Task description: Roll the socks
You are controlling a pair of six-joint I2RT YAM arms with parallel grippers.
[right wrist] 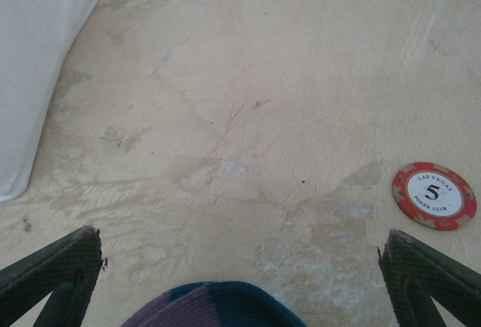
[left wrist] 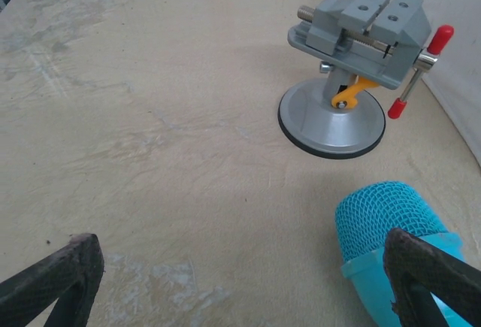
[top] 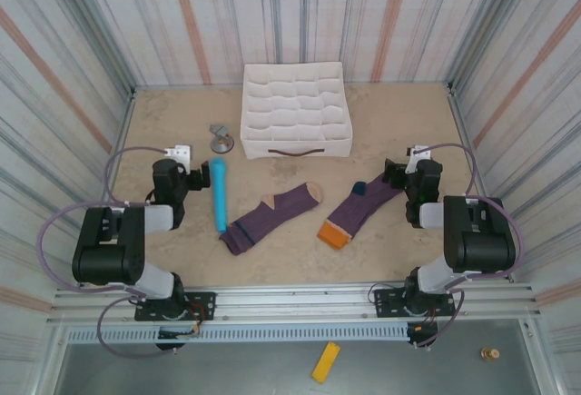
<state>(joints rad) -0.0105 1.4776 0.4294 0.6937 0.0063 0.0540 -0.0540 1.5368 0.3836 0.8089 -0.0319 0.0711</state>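
Two socks (top: 272, 218) lie between left end effector (top: 194, 177) and right end effector (top: 396, 175), both wide.

We look into a robotics lab test cell: a left arm (top: 118, 250) and a right arm (top: 467, 232) are bolted to an aluminium rail (top: 290, 297) at the edge of a beige tabletop (top: 408, 123), closed in by striped walls (top: 300, 14). Unrelated props lie about: a suction-base mini vise (left wrist: 353, 79), a poker chip (right wrist: 434, 195), a white divider box (top: 295, 109).

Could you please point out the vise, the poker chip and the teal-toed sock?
vise (left wrist: 312, 125): left wrist view, on its round silver base.
poker chip (right wrist: 434, 195): right wrist view, on its white centre.
teal-toed sock (top: 357, 209): top external view, on its purple middle.
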